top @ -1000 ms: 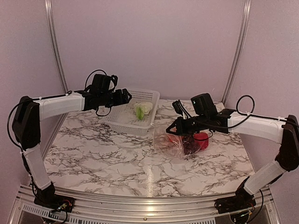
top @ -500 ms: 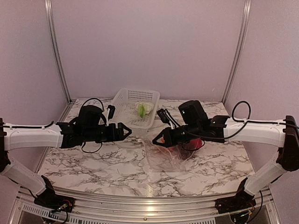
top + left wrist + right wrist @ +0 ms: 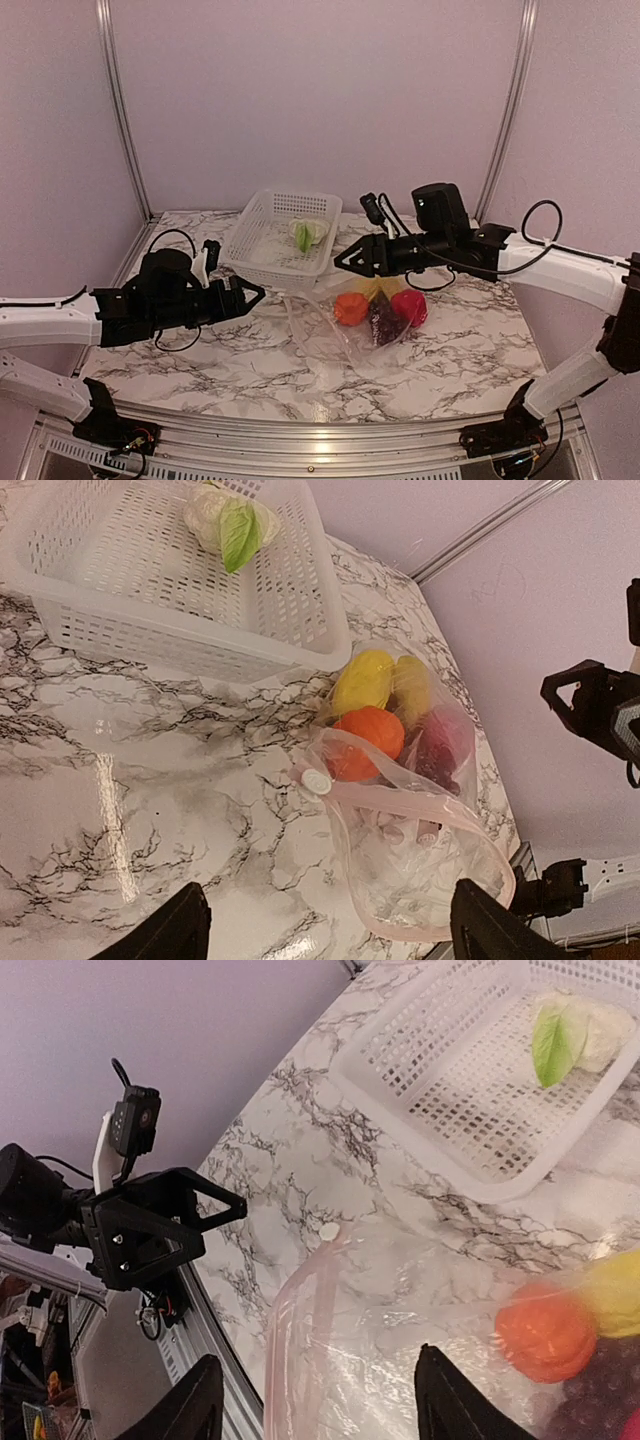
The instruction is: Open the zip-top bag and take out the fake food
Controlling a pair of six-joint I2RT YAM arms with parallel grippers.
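bag on table, mouth gaping toward 8 o'clock, so food looks reachable | left fingers wide, empty | right fingers wide, empty | cabbage already in basket at 11 o'clock

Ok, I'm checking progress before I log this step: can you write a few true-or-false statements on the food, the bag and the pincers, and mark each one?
1. The cabbage lies in the white basket. True.
2. The orange fruit lies outside the zip-top bag. False: it is inside the bag with the other pieces.
3. The right pincer is shut on the bag. False: it is open and holds nothing.
4. The bag's mouth gapes open. True.
5. The left pincer is open and empty. True.
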